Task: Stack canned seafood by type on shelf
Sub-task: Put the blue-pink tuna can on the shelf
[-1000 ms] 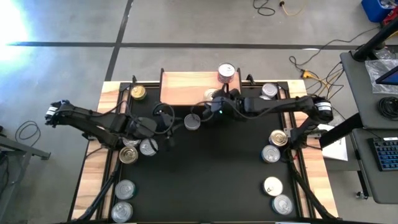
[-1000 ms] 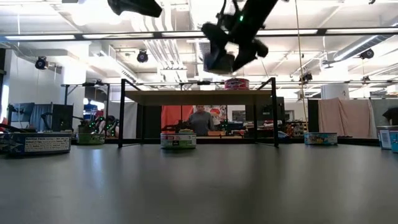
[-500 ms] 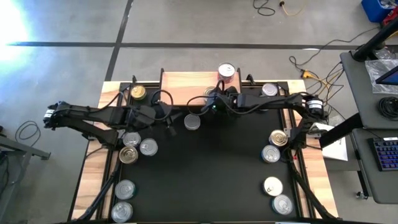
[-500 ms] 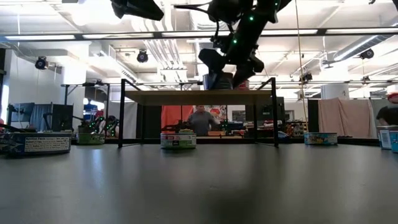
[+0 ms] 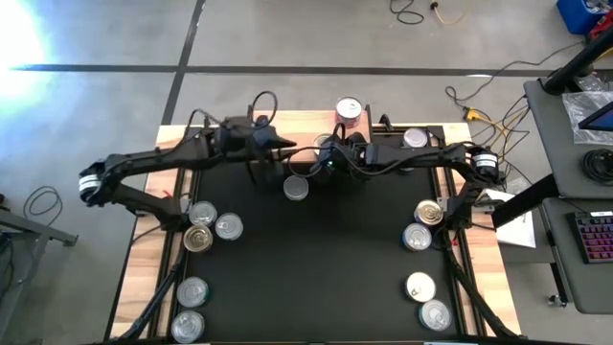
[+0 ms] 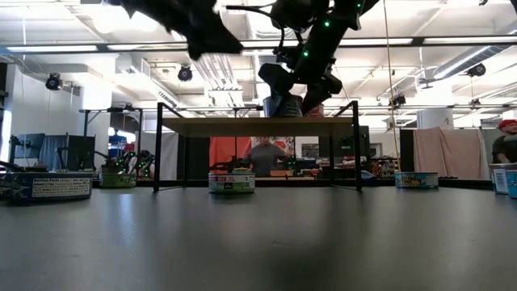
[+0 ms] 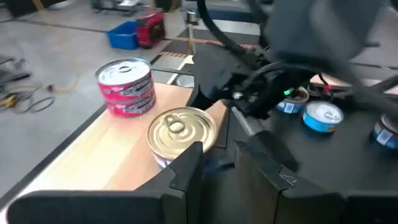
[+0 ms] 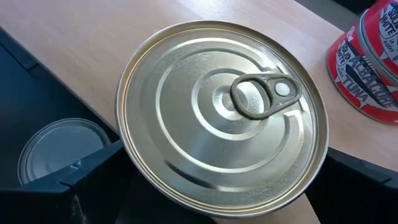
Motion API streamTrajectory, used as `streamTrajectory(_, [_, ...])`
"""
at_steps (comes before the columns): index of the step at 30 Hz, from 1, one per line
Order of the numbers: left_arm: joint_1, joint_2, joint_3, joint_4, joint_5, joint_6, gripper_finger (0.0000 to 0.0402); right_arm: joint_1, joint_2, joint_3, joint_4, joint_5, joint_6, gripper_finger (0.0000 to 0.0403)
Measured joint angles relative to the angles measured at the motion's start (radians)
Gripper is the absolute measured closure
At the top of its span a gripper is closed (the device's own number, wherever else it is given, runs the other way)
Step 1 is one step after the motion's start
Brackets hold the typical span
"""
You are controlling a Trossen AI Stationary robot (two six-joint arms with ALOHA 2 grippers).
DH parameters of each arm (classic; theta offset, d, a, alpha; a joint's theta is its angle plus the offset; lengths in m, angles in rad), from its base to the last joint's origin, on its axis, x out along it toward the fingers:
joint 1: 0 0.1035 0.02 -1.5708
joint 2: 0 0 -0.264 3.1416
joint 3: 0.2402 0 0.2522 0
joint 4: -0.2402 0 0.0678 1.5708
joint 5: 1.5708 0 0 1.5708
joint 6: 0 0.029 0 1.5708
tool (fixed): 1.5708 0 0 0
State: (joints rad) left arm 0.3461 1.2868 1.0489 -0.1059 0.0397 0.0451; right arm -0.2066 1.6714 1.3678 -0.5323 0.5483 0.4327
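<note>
The shelf point(image 5: 278, 129), a light-wood board on black legs, stands at the table's far edge. A gold-lidded can point(image 8: 221, 118) rests upright on its near edge, also seen in the left wrist view point(image 7: 180, 130). My right gripper point(image 5: 326, 153) stands open with a finger at each side of it. A stack of red-labelled tins point(image 5: 349, 111) sits on the shelf's far right. My left gripper point(image 5: 285, 144) hovers above the shelf's left part, pointing at the gold-lidded can. A narrow gap shows between its fingers point(image 7: 217, 168), with nothing in it. My right gripper comes slanting down from the table's right. Its fingers point(image 8: 68, 186) flank the gold-lidded can's side wall point(image 8: 134, 168). Whether they touch the wall I cannot tell. The can rests flat on the shelf, lid up.
A silver-lidded can point(image 5: 296, 188) lies on the black mat just in front of the shelf. More cans lie at the left point(image 5: 203, 226), near left point(image 5: 192, 292), right point(image 5: 421, 225), near right point(image 5: 426, 297) and far right point(image 5: 414, 139). People show beyond the table point(image 6: 262, 155).
My left gripper has swung from the cans at the table's left toward the far edge and to the right, ending above the shelf. My right gripper first sank a little with the gold-lidded can, which now rests on the shelf, and has since kept still.
</note>
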Motion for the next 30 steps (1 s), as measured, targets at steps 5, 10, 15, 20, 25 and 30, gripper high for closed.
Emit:
streamTrajectory(5, [0.098, 0.130, 0.013, 0.072, 0.155, 0.050, 0.0323, 0.000, 0.000, 0.000, 0.000, -0.009, -0.001, 0.0003])
streamTrajectory(10, [0.103, 0.256, 0.100, 0.090, 0.217, 0.102, 0.0323, 0.001, 0.000, 0.000, 0.006, -0.033, 0.000, 0.0003])
streamTrajectory(15, [0.108, 0.364, 0.234, 0.087, 0.242, 0.136, 0.0323, 0.000, 0.000, 0.000, 0.045, -0.052, -0.002, 0.0003])
streamTrajectory(20, [0.115, 0.445, 0.334, -0.003, 0.313, 0.192, 0.0323, -0.003, 0.000, 0.000, 0.053, -0.057, -0.025, 0.0003])
streamTrajectory(25, [0.117, 0.472, 0.365, -0.047, 0.352, 0.243, 0.0323, -0.003, 0.000, 0.000, 0.043, -0.056, -0.037, 0.0003])
streamTrajectory(30, [0.137, 0.473, 0.362, -0.049, 0.371, 0.258, 0.0323, -0.003, 0.000, 0.000, 0.043, -0.050, -0.043, 0.0003])
